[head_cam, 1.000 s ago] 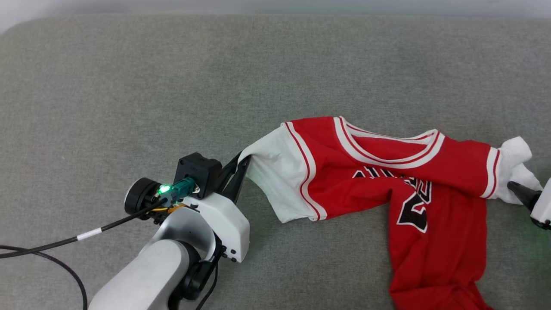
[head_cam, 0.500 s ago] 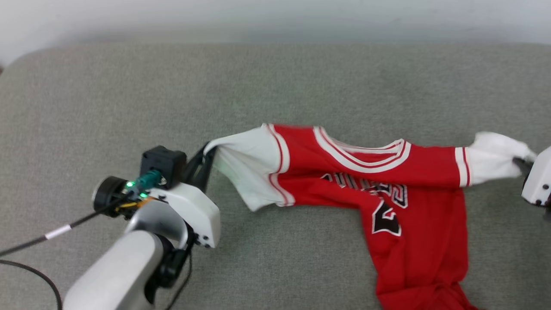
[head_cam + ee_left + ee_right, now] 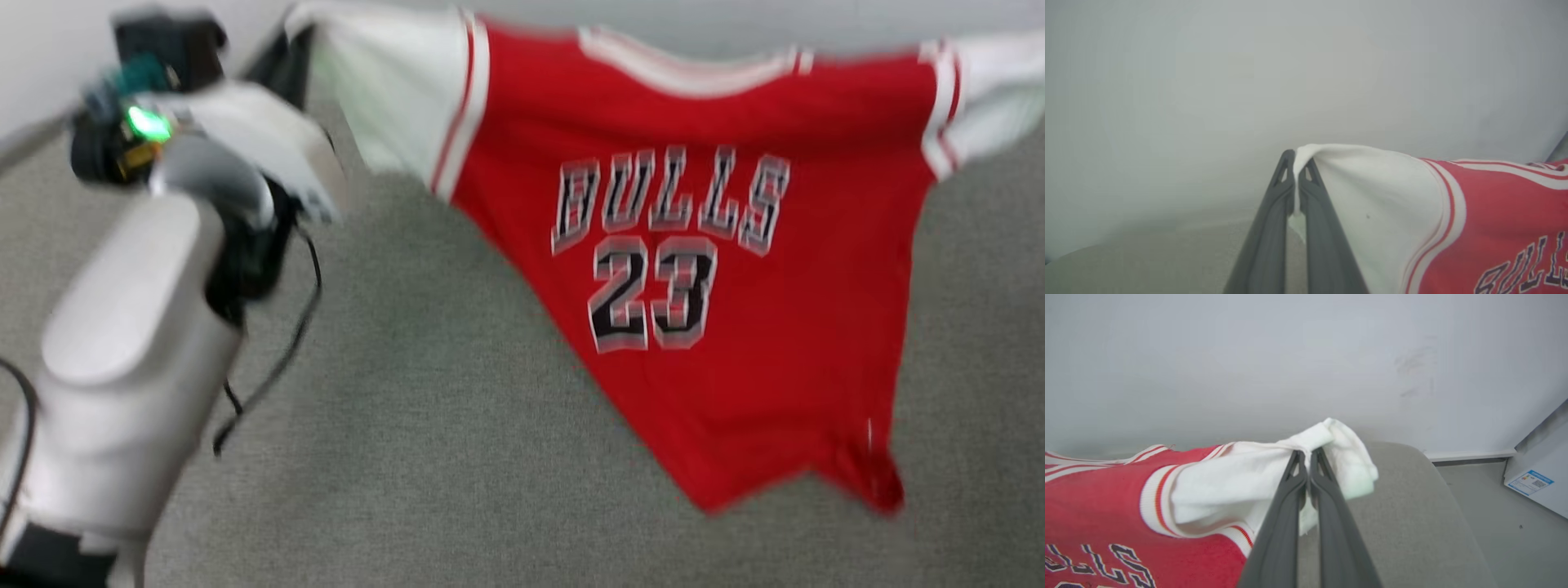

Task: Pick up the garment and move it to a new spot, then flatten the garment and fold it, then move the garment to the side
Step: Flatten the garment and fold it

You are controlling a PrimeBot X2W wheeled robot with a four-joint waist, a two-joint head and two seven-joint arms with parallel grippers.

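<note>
Garment (image 3: pixel 816 327) hangs stretched; left gripper (image 3: pixel 1297 161) pinching one white sleeve, right gripper (image 3: pixel 1308 454) other

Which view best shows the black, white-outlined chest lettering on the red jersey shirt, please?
The head view: the whole chest lettering and number on the red jersey shirt face the camera, though blurred. The left wrist view catches a few letters at its edge; the right wrist view likewise.

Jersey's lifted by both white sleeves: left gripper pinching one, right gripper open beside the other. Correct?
No: the right gripper is shut on its sleeve, per the right wrist view. The left gripper does pinch the other sleeve of the red jersey.
</note>
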